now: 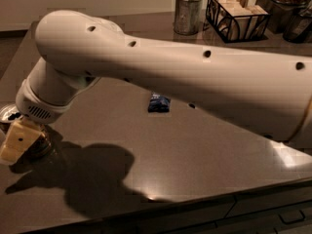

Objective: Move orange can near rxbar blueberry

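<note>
The orange can (9, 114) stands at the far left of the dark table (204, 155). Only its silver top and a bit of its lower body show, because my gripper (19, 139) is down over it and covers most of it. The rxbar blueberry (159, 104), a small dark blue wrapper, lies flat near the table's middle, well to the right of the can. Its upper part is hidden behind my big white arm (185, 77), which spans the view from the right.
A ribbed metal cup (187, 14), a black wire basket (237, 14) with packets, and dark containers (287, 6) stand along the back right. The table's front edge (195, 204) runs along the bottom, with drawers below it.
</note>
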Tool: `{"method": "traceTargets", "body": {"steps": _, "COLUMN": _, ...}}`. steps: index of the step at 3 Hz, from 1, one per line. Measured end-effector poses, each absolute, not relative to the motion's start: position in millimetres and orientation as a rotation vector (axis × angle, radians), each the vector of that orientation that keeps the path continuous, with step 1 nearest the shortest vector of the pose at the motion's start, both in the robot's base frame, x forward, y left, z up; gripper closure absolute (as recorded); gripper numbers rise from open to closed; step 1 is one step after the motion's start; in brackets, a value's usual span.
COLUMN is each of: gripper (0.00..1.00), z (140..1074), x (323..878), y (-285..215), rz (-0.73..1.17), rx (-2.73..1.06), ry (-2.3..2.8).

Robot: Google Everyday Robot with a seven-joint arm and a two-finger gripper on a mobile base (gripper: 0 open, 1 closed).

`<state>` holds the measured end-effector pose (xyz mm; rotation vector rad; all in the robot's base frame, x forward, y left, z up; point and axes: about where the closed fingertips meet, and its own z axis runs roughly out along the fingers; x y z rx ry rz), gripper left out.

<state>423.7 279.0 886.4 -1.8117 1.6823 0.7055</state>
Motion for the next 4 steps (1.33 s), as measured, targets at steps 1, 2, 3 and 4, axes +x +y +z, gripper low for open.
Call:
{"method": "traceTargets", "body": {"steps": 1, "gripper": 0.39, "z": 888, "x": 419, "y": 291, "rz": 0.726, "rx": -1.815, "ry": 1.657}}
{"method": "traceTargets", "body": {"steps": 2, "gripper": 0.63, "z": 897, "x": 416, "y": 290, "rz": 0.717, "rx": -1.802, "ry": 1.640}}
{"method": "traceTargets", "body": {"steps": 3, "gripper": 0.87, "z": 918, "x": 421, "y": 269, "rz": 0.651, "rx": -1.765, "ry": 1.646}}
{"method": "traceTargets", "body": {"steps": 4, "gripper": 1.00, "z": 942, "x": 432, "y": 235, "rz": 0.580, "rx": -1.704, "ry": 1.663}}
